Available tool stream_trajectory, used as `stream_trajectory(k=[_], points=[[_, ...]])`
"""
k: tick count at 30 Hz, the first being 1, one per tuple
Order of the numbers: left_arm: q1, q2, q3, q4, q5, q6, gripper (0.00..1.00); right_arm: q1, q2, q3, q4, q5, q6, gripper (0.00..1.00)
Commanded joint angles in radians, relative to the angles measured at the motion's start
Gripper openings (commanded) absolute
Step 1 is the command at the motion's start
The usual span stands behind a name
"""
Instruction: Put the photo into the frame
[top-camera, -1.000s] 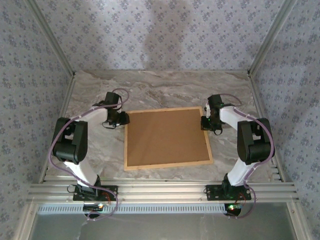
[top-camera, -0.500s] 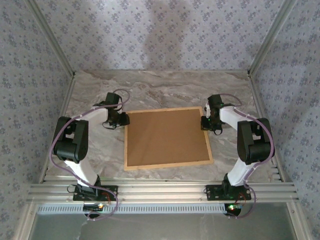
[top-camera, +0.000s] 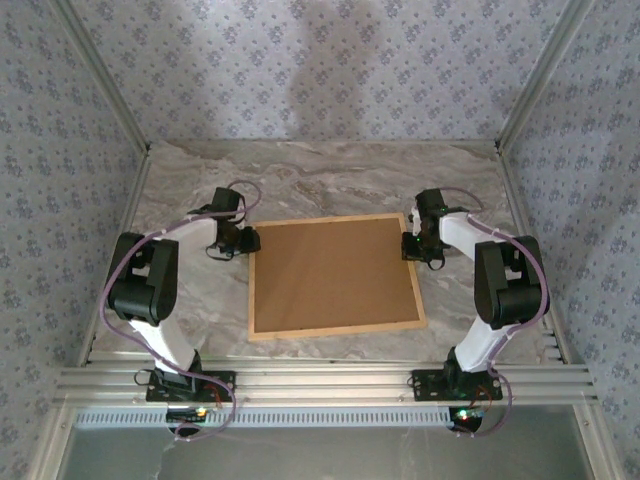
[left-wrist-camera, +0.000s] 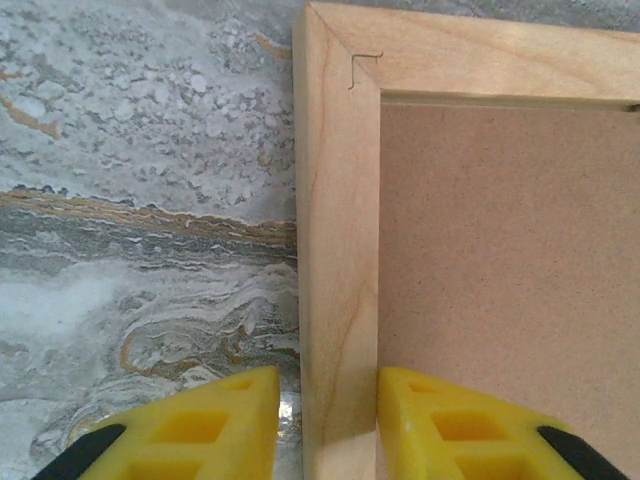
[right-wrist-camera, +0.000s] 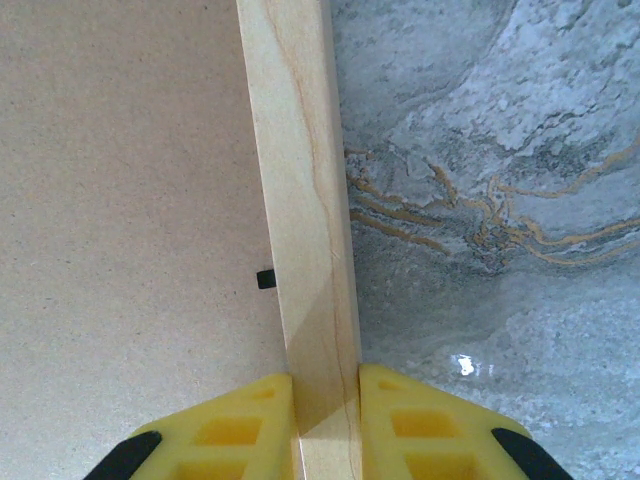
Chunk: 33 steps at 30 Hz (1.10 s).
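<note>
The frame (top-camera: 335, 328) lies flat on the table with its plain brown backing board (top-camera: 330, 272) facing up. The photo is hidden. My left gripper (top-camera: 250, 238) is at the frame's left rail near the far corner. In the left wrist view it (left-wrist-camera: 328, 375) straddles that light wood rail (left-wrist-camera: 335, 250); the inner finger touches the rail and a narrow gap shows at the outer finger, so it is open. My right gripper (top-camera: 408, 246) is at the right rail. In the right wrist view it (right-wrist-camera: 326, 375) is shut on the rail (right-wrist-camera: 300, 180), both yellow pads pressed against the wood.
The marble-patterned table (top-camera: 330, 180) has bare room behind the frame and on both sides. Patterned walls and metal posts close in the back and sides. A small black tab (right-wrist-camera: 266, 278) sits on the board beside the right rail.
</note>
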Motion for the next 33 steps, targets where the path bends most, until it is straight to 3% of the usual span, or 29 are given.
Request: stream_trajectory(k=[1,22,33], points=[[-0.016,0.066,-0.025,-0.058,-0.019,0.022,0.33,0.008,0.031,-0.006,0.002,-0.033,-0.001,0.20],[-0.093,0.144,0.083,-0.197,-0.154,0.054,0.38,0.012,0.030,-0.006,-0.002,-0.030,-0.002,0.20],[-0.034,-0.138,0.066,-0.109,-0.195,-0.015,0.55,0.012,0.016,-0.013,-0.005,-0.032,-0.001,0.20]])
